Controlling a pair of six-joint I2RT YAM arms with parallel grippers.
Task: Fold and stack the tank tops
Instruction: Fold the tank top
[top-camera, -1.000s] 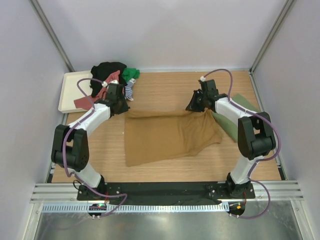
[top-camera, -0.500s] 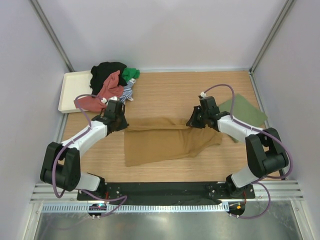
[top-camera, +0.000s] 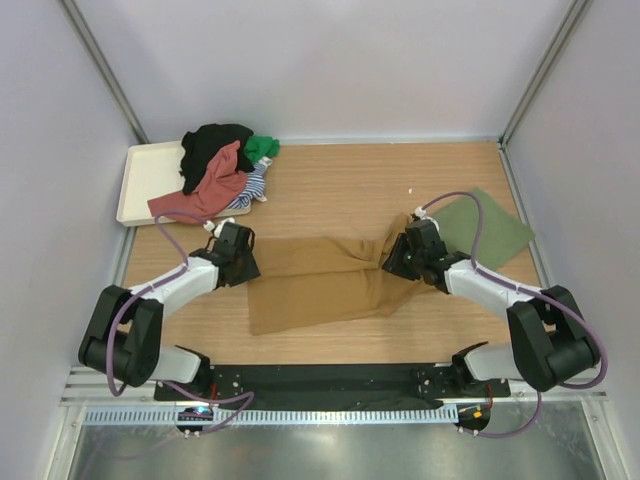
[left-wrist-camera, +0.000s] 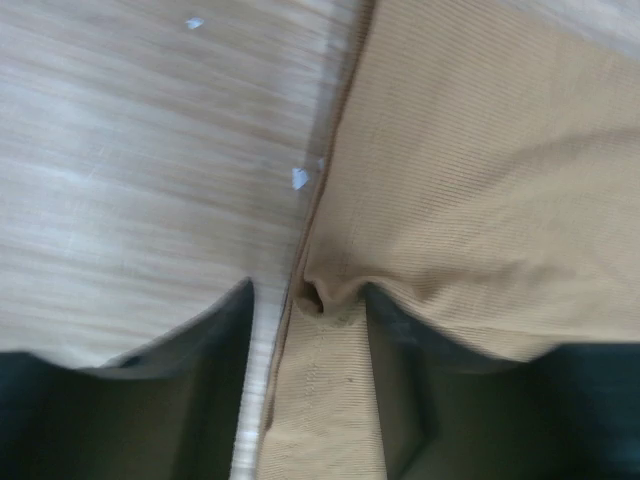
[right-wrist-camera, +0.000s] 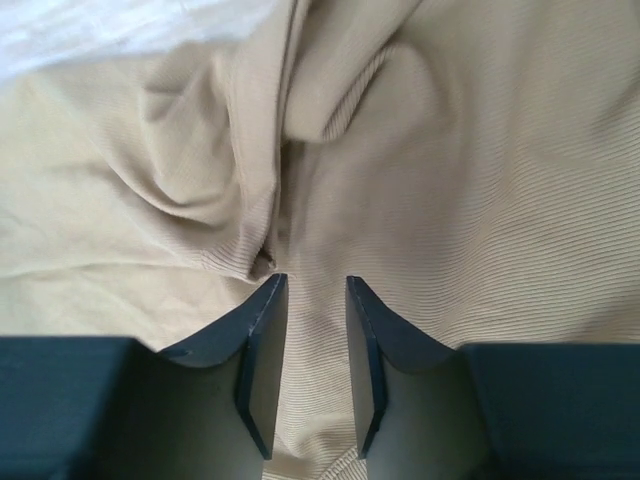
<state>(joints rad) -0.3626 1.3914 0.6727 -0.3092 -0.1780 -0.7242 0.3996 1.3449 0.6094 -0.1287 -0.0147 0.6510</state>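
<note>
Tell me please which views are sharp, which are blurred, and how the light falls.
Top external: sharp and evenly lit, no hard shadows on the table. Left wrist: blurred, the wood grain smeared, its own fingers dark and soft. Right wrist: the ribbing of the mustard tank top is fairly clear, the top left corner washed out.

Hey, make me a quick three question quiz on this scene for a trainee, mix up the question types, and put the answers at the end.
1. True or false: the mustard brown tank top lies on the cream tray.
2. Which top lies alone at far right? A red, B olive green, C black.
3. Fill in: the heap of unfolded tops rests partly on the ____.
Key: 1 false; 2 B; 3 tray.
</note>
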